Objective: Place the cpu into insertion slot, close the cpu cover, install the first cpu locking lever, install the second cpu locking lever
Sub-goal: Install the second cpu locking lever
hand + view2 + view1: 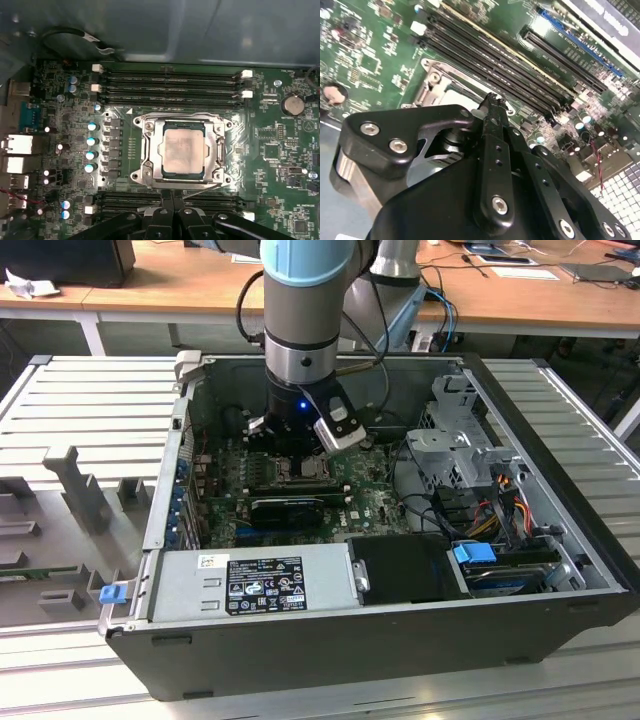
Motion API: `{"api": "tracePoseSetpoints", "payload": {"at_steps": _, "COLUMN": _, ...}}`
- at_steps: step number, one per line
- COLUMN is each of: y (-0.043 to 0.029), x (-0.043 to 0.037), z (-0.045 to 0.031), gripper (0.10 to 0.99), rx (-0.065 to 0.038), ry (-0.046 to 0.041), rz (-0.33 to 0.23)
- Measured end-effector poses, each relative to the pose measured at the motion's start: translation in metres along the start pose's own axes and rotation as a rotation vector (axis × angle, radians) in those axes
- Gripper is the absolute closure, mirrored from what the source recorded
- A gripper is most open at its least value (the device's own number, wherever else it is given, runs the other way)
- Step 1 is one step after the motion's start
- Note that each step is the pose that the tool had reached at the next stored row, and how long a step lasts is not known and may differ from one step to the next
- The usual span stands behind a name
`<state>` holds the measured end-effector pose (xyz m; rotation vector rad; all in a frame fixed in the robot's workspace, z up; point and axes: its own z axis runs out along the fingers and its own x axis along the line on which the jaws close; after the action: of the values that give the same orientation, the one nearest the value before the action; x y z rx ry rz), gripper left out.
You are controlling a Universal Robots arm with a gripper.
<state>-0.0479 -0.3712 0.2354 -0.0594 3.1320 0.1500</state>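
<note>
1. The cpu (pixel 183 154) lies flat in the insertion slot (pixel 148 166) on the green motherboard (pixel 280 150).
2. The cpu cover (pixel 216 152) lies closed around the chip.
3. The gripper (pixel 173 196) hovers just beside the socket's edge, fingers (pixel 496 131) pressed together, holding nothing.
4. The arm reaches into the open computer case (pixel 560 440).

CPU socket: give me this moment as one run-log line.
cpu: seated in insertion slot | cpu cover: closed over it | claw: fingers together, at socket's edge, holding nothing | board: green motherboard
</note>
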Motion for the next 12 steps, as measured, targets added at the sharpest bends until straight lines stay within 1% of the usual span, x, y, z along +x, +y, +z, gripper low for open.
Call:
{"api": "tracePoseSetpoints", "payload": {"at_steps": 2, "y": -0.0007, "x": 0.0002, "z": 0.0068, "gripper": 0.980, "rx": -0.001, "ry": 0.0009, "rz": -0.007}}
{"api": "tracePoseSetpoints", "payload": {"at_steps": 5, "y": -0.0013, "x": 0.0005, "z": 0.0133, "gripper": 0.980, "rx": -0.001, "ry": 0.0012, "rz": -0.009}}
{"api": "tracePoseSetpoints", "payload": {"at_steps": 6, "y": -0.0014, "x": 0.0014, "z": 0.0142, "gripper": 0.980, "rx": -0.002, "ry": 0.0011, "rz": -0.009}}
{"api": "tracePoseSetpoints", "payload": {"at_steps": 8, "y": -0.0017, "x": 0.0052, "z": 0.0144, "gripper": 0.980, "rx": -0.015, "ry": 0.0006, "rz": -0.010}}
{"api": "tracePoseSetpoints", "payload": {"at_steps": 10, "y": -0.0045, "x": 0.0068, "z": 0.0141, "gripper": 0.980, "rx": -0.026, "ry": 0.0004, "rz": -0.013}}
{"api": "tracePoseSetpoints", "payload": {"at_steps": 12, "y": -0.0068, "x": 0.0072, "z": 0.0139, "gripper": 0.980, "rx": -0.031, "ry": 0.0007, "rz": -0.019}}
